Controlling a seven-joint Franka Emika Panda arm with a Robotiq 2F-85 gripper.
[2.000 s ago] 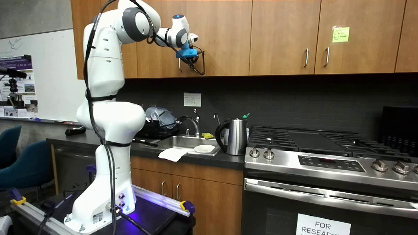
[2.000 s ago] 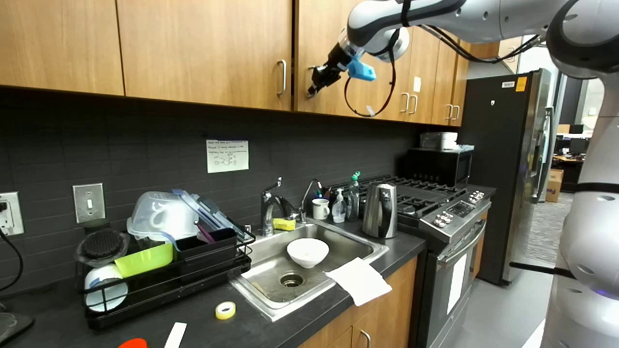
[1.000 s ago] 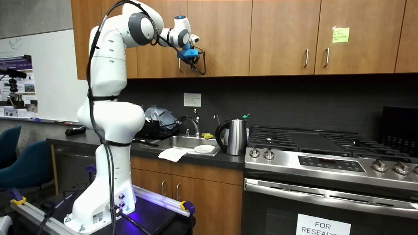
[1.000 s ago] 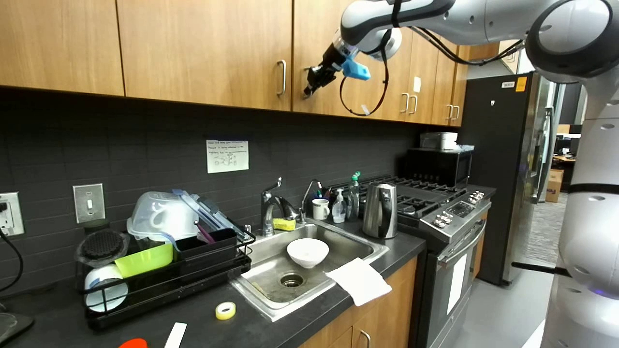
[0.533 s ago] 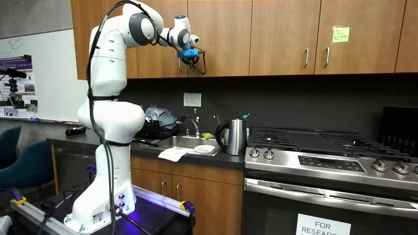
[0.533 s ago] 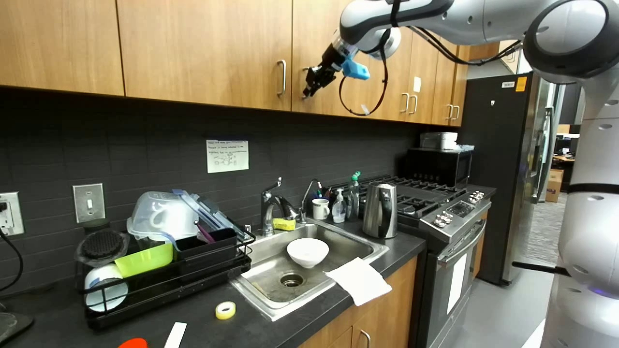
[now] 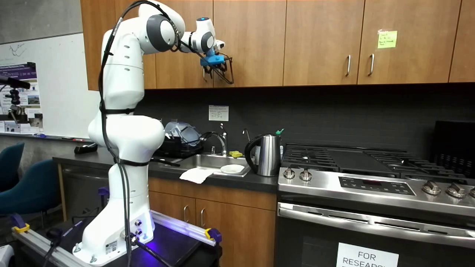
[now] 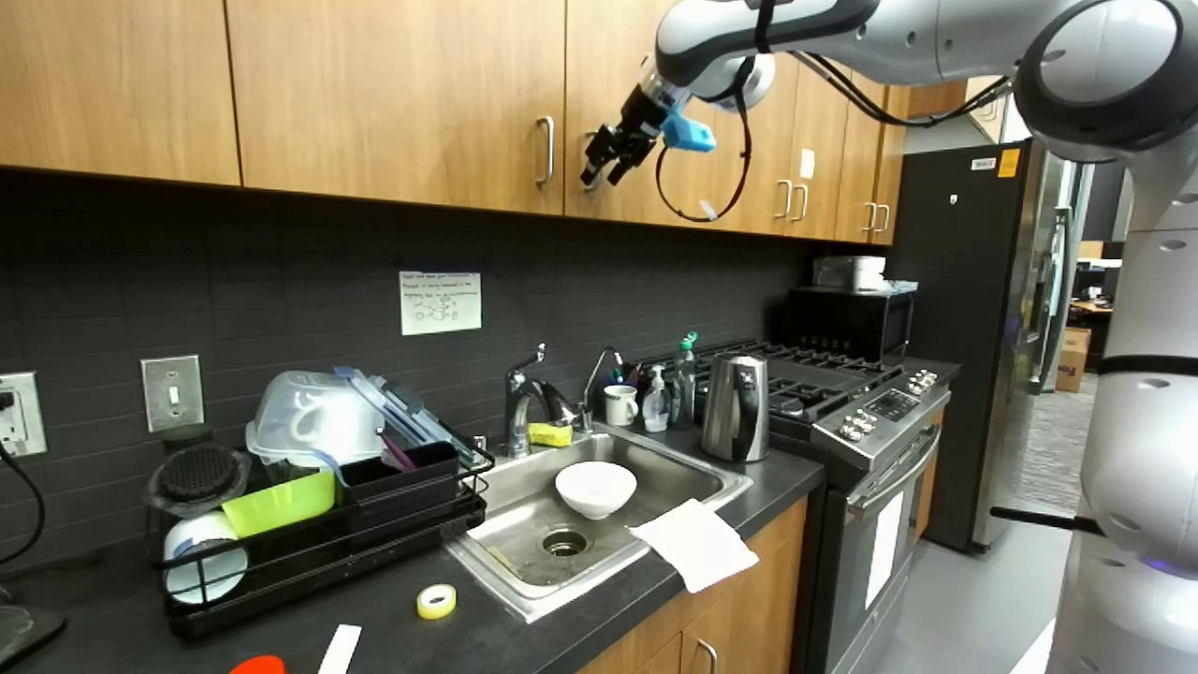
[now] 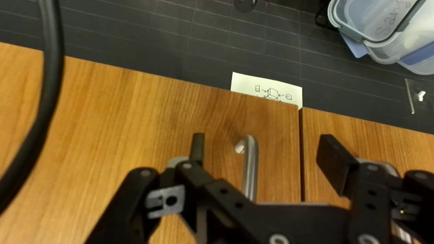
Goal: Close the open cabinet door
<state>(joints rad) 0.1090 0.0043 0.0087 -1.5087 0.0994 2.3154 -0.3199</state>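
Refrigerator [image 8: 964,346]: is standing well apart from the pincer [image 9: 262,149], to its right in an exterior view
Stove [image 7: 378,200]: is sitting below the pincer and to its right in both exterior views
Arm [image 7: 131,129]: is arching high, its far end bearing the pincer
Cabinet door [image 9: 135,125]: is lying right in front of the pincer, level with the neighbouring door [image 8: 393,103], a thin dark seam running between the two
Sink [image 8: 608,552]: is lying well below the pincer
Dish rack [image 8: 412,543]: is standing below the pincer, left of it in an exterior view
Kettle [image 7: 269,155]: is standing below the pincer, between sink and stove
Pincer: is facing the cabinet door with its two fingers [image 9: 334,162] spread well apart
Bowl [image 8: 595,490]: is resting in the sink, well below the pincer
Handle [image 9: 251,169]: is showing between the fingers in the wrist view, nearer the finger at the left of that view; whether either one is touching it is hard to tell from these angles
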